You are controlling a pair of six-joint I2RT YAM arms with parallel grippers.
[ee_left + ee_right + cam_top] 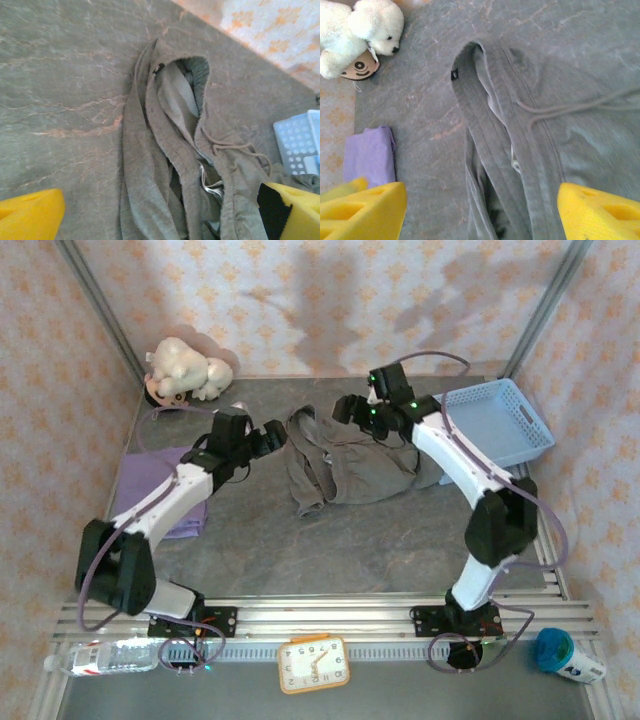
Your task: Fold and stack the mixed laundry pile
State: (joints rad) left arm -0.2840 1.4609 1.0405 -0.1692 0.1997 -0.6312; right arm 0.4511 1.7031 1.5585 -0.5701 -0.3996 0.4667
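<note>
Grey-olive garment (350, 472): crumpled at middle of counter (330, 550), waistband and drawstring showing
Lilac shirt (150, 480): lies at counter's left side
Left gripper (160, 217): spread wide, empty, over garment
Right gripper (480, 210): jaws apart, empty
Technique: pinch opposite waistband corners, pull flat before folding

Grey-olive garment (170, 165) bunched on tabletop (65, 75), drawstring loose; L claw (160, 220) fingers (30, 217) wide apart; basket (297, 142) at R.

Grey-olive garment (350, 470) crumpled mid-table; lilac shirt (140, 478) seemingly folded, left.
</note>
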